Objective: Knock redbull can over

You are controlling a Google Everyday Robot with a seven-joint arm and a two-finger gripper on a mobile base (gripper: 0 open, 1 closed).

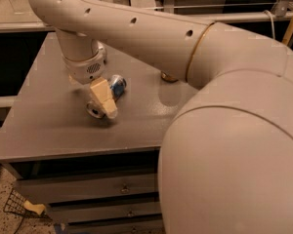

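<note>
the redbull can [116,86] lies on its side on the grey table [49,130], left of the middle of the top. its silver end points toward the front edge and its blue end points back and to the right. the gripper [105,101] hangs right over it, its tan tip crossing the middle of the can and hiding that part; whether it touches the can cannot be told, but it is spread wide and not pinching it. above the gripper is the round white wrist [84,65], and from it the thick cream arm [146,30] runs up and to the right, swelling into a large rounded body that fills the right side of the view. just behind the arm, near the middle of the table, a brownish object [168,77] peeks out, mostly hidden. below the table top are grey drawers [88,186] with small handles, and at lower left a speckled floor [2,194].
</note>
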